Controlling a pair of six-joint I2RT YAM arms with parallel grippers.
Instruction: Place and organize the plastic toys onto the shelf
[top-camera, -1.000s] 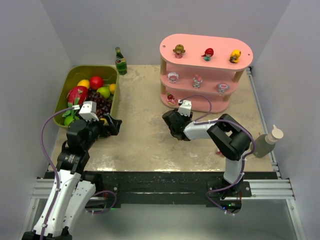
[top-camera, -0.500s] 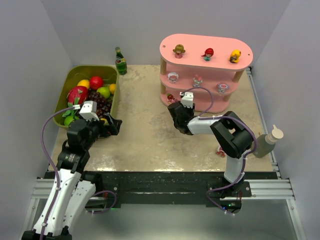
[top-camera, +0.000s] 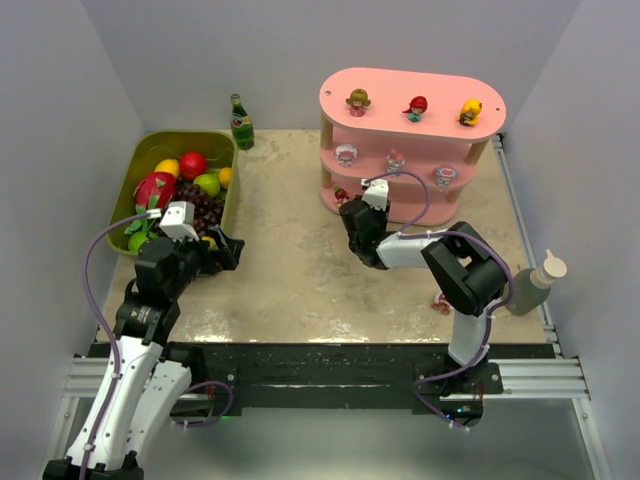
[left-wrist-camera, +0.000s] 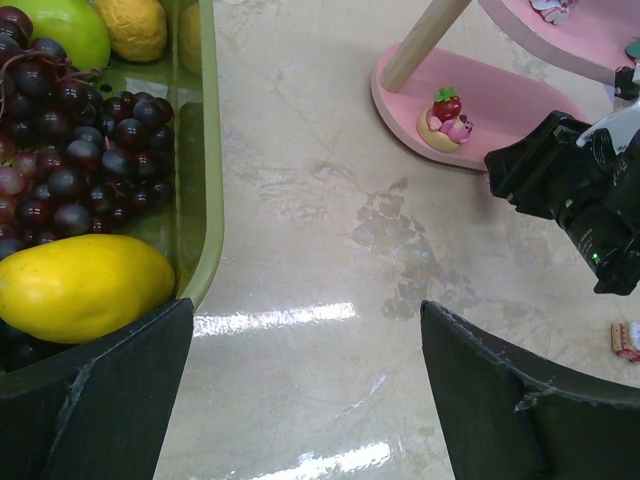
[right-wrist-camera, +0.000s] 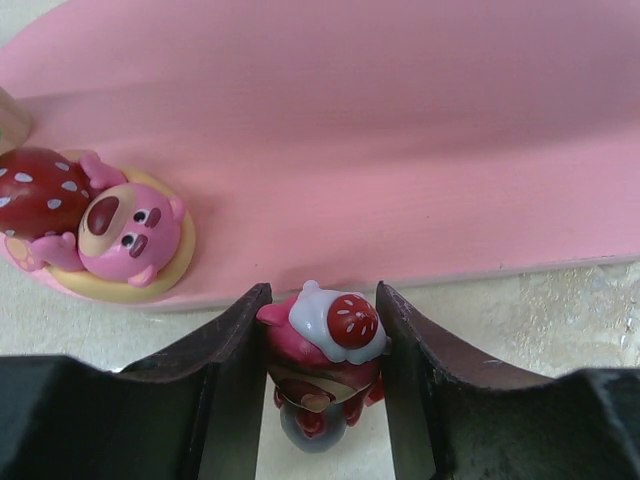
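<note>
The pink three-tier shelf (top-camera: 436, 90) stands at the back right. Three figurines stand on its top board, three on the middle board, and one pink bear toy (right-wrist-camera: 120, 235) lies at the left end of the bottom board (right-wrist-camera: 400, 150). My right gripper (right-wrist-camera: 322, 350) is shut on a red and pink figurine (right-wrist-camera: 325, 355) with a white cap, right at the bottom board's front edge; the gripper hides it in the top view (top-camera: 354, 222). Another small toy (top-camera: 440, 304) lies on the table near the right arm. My left gripper (left-wrist-camera: 300, 390) is open and empty beside the bin.
An olive-green bin (top-camera: 140, 165) of toy fruits, with grapes (left-wrist-camera: 80, 150) and a yellow fruit (left-wrist-camera: 80, 285), stands at the left. A green bottle (top-camera: 241, 122) stands at the back. A beige squeeze bottle (top-camera: 535, 285) stands at the right edge.
My right gripper has moved from the middle of the table up to the front edge of the shelf's bottom board, with the figurine in it. The left arm has not moved.
</note>
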